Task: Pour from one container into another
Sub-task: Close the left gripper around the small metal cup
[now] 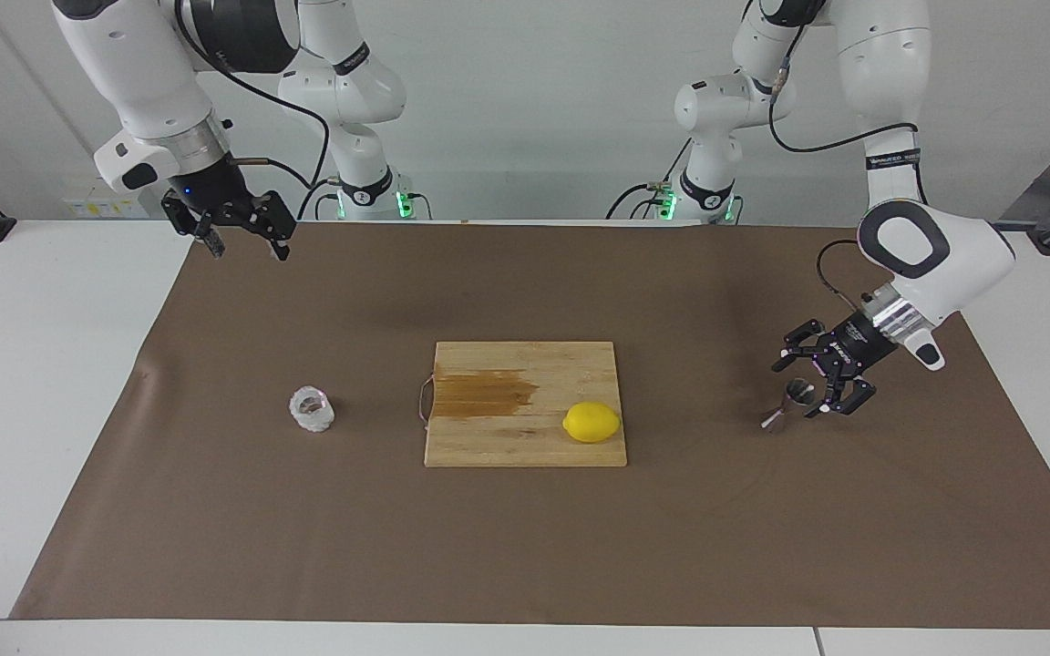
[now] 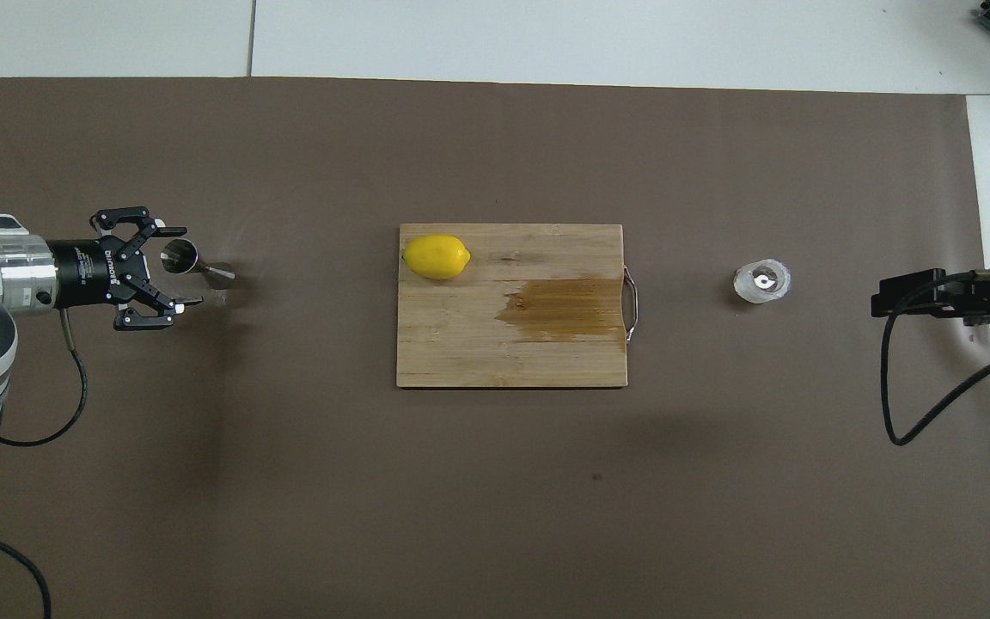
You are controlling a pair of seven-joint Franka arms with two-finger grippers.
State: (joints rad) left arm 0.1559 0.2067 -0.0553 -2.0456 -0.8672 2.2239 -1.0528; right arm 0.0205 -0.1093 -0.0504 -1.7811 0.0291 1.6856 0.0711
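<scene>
The clear faceted glass cup (image 1: 311, 409) (image 2: 762, 281) stands on the brown mat toward the right arm's end of the table, beside the board's handle. The steel hourglass jigger (image 1: 772, 420) (image 2: 181, 257) stands upright toward the left arm's end. My left gripper (image 1: 796, 390) (image 2: 186, 266) is low and level with the jigger's upper cone. It is open, with one finger on each side of the cone and a gap to each. My right gripper (image 1: 250, 251) hangs open and high over the cup's end of the mat, holding nothing.
A wooden cutting board (image 1: 525, 451) (image 2: 461, 361) lies mid-table with a dark wet stain (image 2: 559, 308) near its metal handle. A yellow lemon (image 1: 591, 422) (image 2: 436, 256) lies on the board's end toward the jigger. White table borders the brown mat (image 1: 525, 547).
</scene>
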